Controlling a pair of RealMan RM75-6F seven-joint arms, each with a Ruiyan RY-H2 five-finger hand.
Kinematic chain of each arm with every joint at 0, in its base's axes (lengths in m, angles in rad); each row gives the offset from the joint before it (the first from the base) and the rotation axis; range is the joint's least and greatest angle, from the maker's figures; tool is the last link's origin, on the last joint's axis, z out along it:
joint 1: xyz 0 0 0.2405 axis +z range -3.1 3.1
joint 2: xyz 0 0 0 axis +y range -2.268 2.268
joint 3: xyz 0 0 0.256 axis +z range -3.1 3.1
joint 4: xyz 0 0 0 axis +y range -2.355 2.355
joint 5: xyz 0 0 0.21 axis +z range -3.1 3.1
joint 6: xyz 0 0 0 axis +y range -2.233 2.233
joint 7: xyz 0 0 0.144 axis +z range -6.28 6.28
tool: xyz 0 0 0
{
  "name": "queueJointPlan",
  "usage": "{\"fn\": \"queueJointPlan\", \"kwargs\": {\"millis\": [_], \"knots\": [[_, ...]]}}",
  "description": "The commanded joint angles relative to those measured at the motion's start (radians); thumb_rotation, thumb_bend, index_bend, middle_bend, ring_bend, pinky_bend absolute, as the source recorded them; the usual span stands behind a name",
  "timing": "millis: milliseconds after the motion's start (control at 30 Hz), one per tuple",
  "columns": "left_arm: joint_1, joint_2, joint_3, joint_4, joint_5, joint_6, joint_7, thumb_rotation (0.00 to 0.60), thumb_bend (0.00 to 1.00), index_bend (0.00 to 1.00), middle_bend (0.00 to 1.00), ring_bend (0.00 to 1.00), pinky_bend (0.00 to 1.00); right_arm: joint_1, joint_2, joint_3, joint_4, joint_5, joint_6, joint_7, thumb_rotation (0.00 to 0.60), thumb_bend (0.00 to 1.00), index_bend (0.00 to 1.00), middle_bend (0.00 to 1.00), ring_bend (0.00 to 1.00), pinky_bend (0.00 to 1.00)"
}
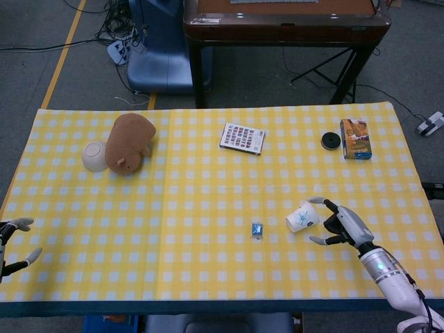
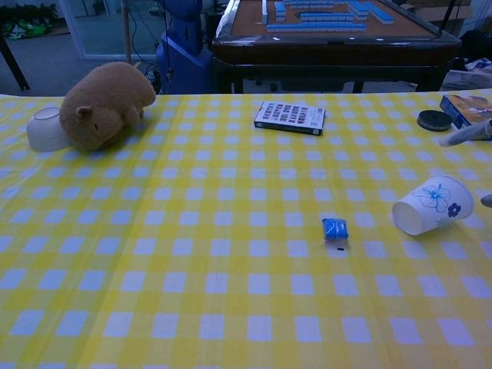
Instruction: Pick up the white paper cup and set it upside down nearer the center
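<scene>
The white paper cup [image 1: 302,216] with a blue flower print lies tilted on its side on the yellow checked cloth at the right, its base facing left and toward me; the chest view shows this cup [image 2: 430,205] too. My right hand [image 1: 345,226] is just right of it, fingers spread around the cup's mouth end and holding nothing. In the chest view only fingertips [image 2: 463,135] of that hand show at the right edge. My left hand [image 1: 11,243] hangs at the table's near left edge with its fingers apart and nothing in it.
A small blue packet [image 1: 257,229] lies left of the cup. At the back stand a card box [image 1: 242,137], a black disc [image 1: 330,141] and an orange box [image 1: 356,139]. A brown plush [image 1: 131,141] and a white bowl [image 1: 94,156] sit far left.
</scene>
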State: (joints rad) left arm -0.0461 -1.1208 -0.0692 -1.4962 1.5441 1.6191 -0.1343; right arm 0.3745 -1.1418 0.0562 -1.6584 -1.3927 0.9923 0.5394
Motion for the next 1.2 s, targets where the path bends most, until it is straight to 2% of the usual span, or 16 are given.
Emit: {"fn": "queueJointPlan", "kwargs": {"millis": [33, 167, 300, 567, 800, 1200], "knots": [[0.001, 0.001, 0.0, -0.001, 0.002, 0.002, -0.001, 0.6, 0.04, 0.42, 0.46, 0.39, 0.65, 0.011, 0.039, 0.018, -0.127, 0.069, 0.062, -0.399, 0.6, 0.0, 0.28, 1.0, 1.0, 1.0], [0.002, 0.003, 0.002, -0.002, 0.007, 0.005, -0.005, 0.6, 0.04, 0.42, 0.46, 0.39, 0.65, 0.047, 0.023, 0.022, -0.182, 0.127, 0.083, -0.732, 0.6, 0.0, 0.3, 1.0, 1.0, 1.0], [0.005, 0.005, 0.002, -0.002, 0.005, 0.007, -0.013, 0.6, 0.04, 0.42, 0.46, 0.39, 0.65, 0.085, -0.012, 0.029, -0.216, 0.189, 0.091, -0.95, 0.6, 0.0, 0.3, 1.0, 1.0, 1.0], [0.007, 0.01, 0.001, 0.002, 0.002, 0.007, -0.032, 0.6, 0.04, 0.42, 0.46, 0.39, 0.65, 0.167, -0.094, 0.04, -0.211, 0.297, 0.097, -1.235, 0.6, 0.0, 0.3, 1.0, 1.0, 1.0], [0.005, 0.011, 0.003, 0.006, 0.001, -0.001, -0.039, 0.6, 0.04, 0.42, 0.46, 0.39, 0.65, 0.219, -0.146, 0.037, -0.176, 0.372, 0.096, -1.369, 0.6, 0.0, 0.3, 1.0, 1.0, 1.0], [0.0, 0.01, 0.0, 0.01, -0.007, -0.013, -0.048, 0.6, 0.04, 0.42, 0.46, 0.39, 0.65, 0.278, -0.167, 0.009, -0.143, 0.496, 0.072, -1.464, 0.6, 0.0, 0.3, 1.0, 1.0, 1.0]]}}
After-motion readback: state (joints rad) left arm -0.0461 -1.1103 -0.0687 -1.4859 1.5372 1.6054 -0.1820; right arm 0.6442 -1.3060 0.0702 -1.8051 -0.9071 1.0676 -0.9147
